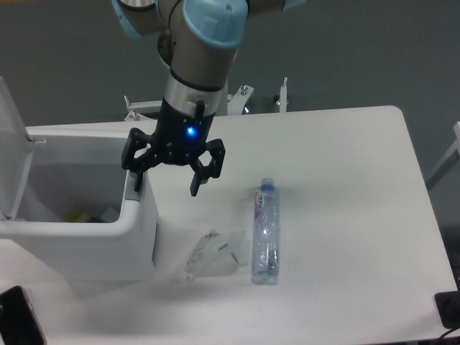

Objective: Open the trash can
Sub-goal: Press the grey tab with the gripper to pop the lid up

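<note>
The large white trash can (86, 248) stands at the left of the table. Its lid (13, 151) is swung up and back at the far left, so the inside shows, with a few small items at the bottom. A grey tab (134, 187) sits on the can's right rim. My gripper (167, 181) hangs over the can's right edge with its black fingers spread apart and nothing between them. One finger (138, 176) is right by the grey tab.
An empty clear plastic bottle (265, 231) lies on the white table (345, 215) to the right of the can. A crumpled clear plastic bag (212, 251) lies next to the can's right wall. A dark object (18, 316) is at the bottom left corner.
</note>
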Motion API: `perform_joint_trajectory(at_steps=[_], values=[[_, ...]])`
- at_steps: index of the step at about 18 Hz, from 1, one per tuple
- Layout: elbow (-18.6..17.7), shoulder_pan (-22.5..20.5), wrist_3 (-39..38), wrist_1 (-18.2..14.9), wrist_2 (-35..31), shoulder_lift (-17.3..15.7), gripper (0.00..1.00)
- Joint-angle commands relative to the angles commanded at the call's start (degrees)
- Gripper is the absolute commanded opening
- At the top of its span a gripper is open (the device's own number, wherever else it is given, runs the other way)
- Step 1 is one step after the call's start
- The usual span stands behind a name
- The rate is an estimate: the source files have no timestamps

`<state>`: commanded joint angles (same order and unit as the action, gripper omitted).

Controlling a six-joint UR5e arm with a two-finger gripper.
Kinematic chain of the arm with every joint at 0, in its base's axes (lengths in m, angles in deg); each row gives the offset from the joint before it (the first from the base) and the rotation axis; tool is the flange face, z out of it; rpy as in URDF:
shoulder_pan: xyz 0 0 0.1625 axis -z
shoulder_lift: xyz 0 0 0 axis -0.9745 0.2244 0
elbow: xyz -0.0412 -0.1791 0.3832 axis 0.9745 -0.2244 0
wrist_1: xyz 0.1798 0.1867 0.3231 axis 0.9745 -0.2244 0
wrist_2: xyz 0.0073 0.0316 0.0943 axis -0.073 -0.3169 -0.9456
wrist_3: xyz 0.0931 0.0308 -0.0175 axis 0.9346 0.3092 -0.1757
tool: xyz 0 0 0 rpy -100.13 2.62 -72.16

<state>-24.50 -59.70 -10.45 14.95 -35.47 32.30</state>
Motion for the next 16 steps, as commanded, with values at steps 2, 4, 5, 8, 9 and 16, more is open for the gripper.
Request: perform_joint_trajectory(at_steps=[2,4,5,8,9,16], values=[[1.85,-2.12,0.26,-0.17,-6.32,-0.09,1.00],[2.04,-4.58,1.66,-0.26,-9.59,-0.09,1.00],[1.95,-5.64,3.93,-0.35,-10.39,-0.09,1.00],[0.28,-9.51,17.00,-1.22,-16.53,-0.09,1.00],[-0.59,-10.30,21.40,-1.66,-17.68,-0.09,1.00],[-1.74,-21.54,50.59,-8.61,-20.59,-0.71,1.00]])
